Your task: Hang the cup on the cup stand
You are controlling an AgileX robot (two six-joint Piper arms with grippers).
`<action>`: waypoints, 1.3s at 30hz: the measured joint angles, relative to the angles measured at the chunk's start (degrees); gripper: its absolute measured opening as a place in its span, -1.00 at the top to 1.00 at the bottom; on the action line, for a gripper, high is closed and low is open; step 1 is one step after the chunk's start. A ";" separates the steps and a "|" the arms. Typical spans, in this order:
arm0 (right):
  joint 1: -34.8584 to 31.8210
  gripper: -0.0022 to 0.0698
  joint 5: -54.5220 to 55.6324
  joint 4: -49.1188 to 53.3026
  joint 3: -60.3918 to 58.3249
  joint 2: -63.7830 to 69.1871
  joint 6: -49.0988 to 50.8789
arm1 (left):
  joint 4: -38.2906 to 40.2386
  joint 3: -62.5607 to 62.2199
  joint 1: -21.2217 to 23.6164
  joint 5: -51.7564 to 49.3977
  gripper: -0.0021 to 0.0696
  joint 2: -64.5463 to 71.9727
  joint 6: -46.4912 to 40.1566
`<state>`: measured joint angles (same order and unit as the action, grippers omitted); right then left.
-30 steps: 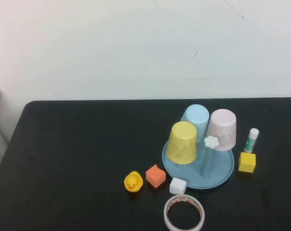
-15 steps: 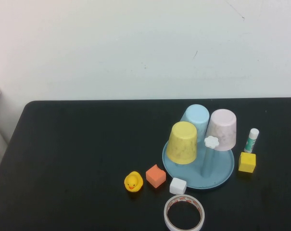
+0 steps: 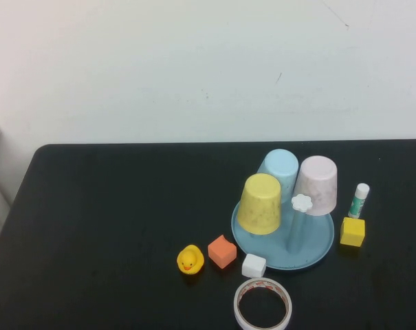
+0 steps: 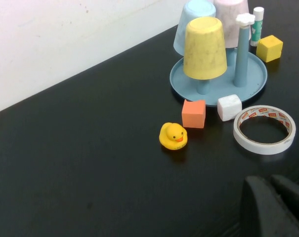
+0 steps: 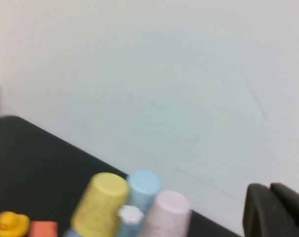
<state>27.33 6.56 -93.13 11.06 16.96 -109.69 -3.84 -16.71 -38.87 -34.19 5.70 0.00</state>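
The yellow cup (image 3: 260,203) hangs upside down on a post of the light blue cup stand (image 3: 318,247), at its front left. It also shows in the left wrist view (image 4: 204,48) and the right wrist view (image 5: 101,203). One post with a white flower knob (image 3: 302,202) stands bare. Neither arm shows in the high view. My left gripper (image 4: 270,180) is shut and empty, high over the table, well short of the stand. My right gripper (image 5: 269,187) is shut and empty, raised and off to the stand's side.
A light blue cup (image 3: 279,168) and a pale pink cup (image 3: 317,182) hang on the stand's rear posts. In front lie a rubber duck (image 3: 190,260), an orange block (image 3: 222,251), a white block (image 3: 254,265) and a tape roll (image 3: 263,305). A yellow cube (image 3: 353,232) and glue stick (image 3: 359,200) sit right.
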 joint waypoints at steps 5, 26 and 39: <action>-3.03 0.94 1.01 47.67 -4.48 -2.96 50.43 | 0.00 0.00 0.00 0.00 0.95 0.00 0.00; -28.05 0.94 -24.36 97.44 -12.37 -17.66 100.57 | 0.00 0.00 0.00 0.09 0.95 -0.09 1.27; -28.05 0.94 -25.22 97.44 -12.37 -17.66 104.71 | 0.00 0.00 0.00 0.09 0.95 -0.09 1.53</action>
<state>-0.73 -18.66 4.31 -1.32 -0.69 -4.97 -3.84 -16.71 -38.87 -34.09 5.61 1.53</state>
